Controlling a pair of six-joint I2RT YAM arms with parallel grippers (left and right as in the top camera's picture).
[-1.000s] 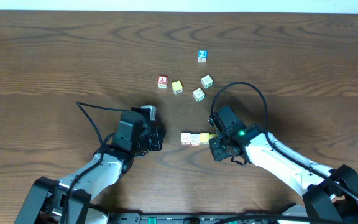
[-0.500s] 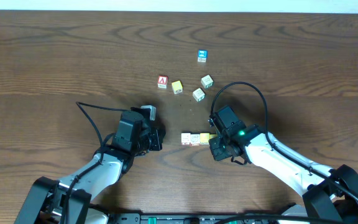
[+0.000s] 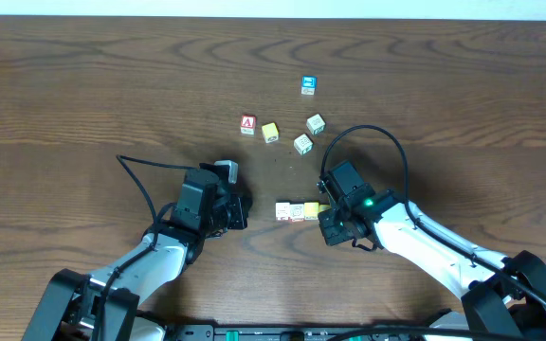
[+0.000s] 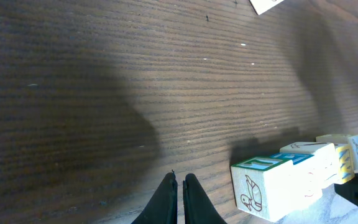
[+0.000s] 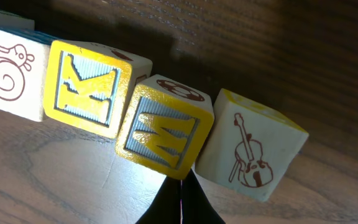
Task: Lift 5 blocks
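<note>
Several blocks lie in a short row [image 3: 297, 211] on the table between my two grippers. In the right wrist view they are a whitish snail block [image 5: 5, 71], a yellow K block [image 5: 89, 87], a yellow M block [image 5: 163, 130] and a whitish violin block [image 5: 250, 152]. The right gripper [image 5: 182, 182] is shut, its tips against the M block's lower corner, at the row's right end [image 3: 324, 215]. In the left wrist view the nearest block is whitish with a rabbit [image 4: 263, 186]. The left gripper [image 4: 179, 178] is shut and empty, a little short of that end [image 3: 242, 210].
Farther back lie loose cubes: a red "A" cube [image 3: 247, 124], a yellow cube [image 3: 270, 132], two whitish cubes [image 3: 302, 143] [image 3: 316, 123] and a blue-faced cube [image 3: 308, 85]. Black cables loop from both arms over the dark wood table [image 3: 463, 95].
</note>
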